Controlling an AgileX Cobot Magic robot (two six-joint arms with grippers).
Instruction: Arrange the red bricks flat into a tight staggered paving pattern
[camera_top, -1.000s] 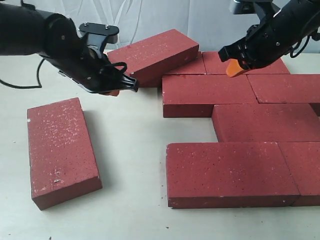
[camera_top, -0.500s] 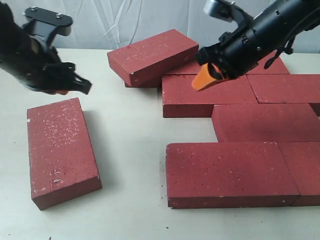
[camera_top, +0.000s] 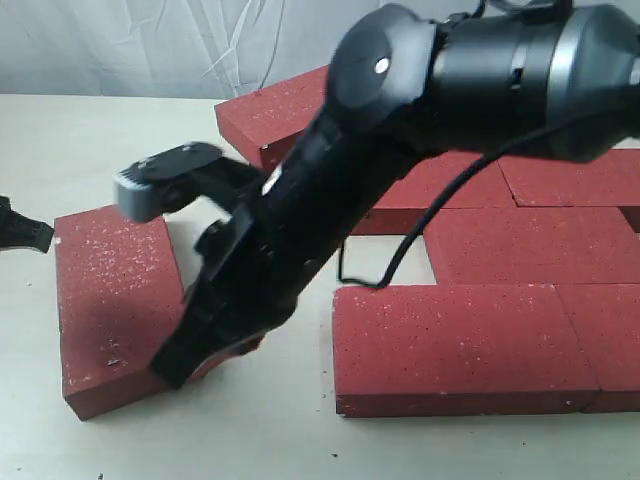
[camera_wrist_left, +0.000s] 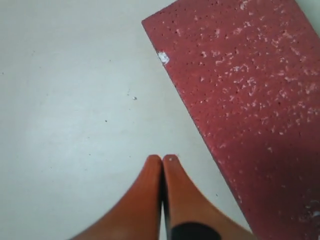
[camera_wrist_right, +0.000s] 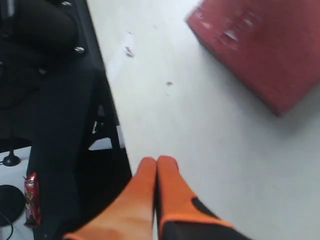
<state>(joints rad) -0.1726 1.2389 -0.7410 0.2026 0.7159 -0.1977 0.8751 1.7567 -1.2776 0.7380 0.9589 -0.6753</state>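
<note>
Spanning the table (camera_top: 80, 140) toward eight o'clock, right arm (camera_top: 300, 230) hides its end effector (camera_wrist_right: 157, 161) by loose red brick (camera_top: 110, 290); wrist views show it and left end effector (camera_wrist_left: 162, 159) clenched, empty; paved bricks (camera_top: 520, 240) at three o'clock.

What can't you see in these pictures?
Exterior view: the right arm hides parts of several bricks.
Exterior view: the left jaws are cut off by the picture's edge.
Right wrist view: a brick is blurred and cut off by the edge.
</note>
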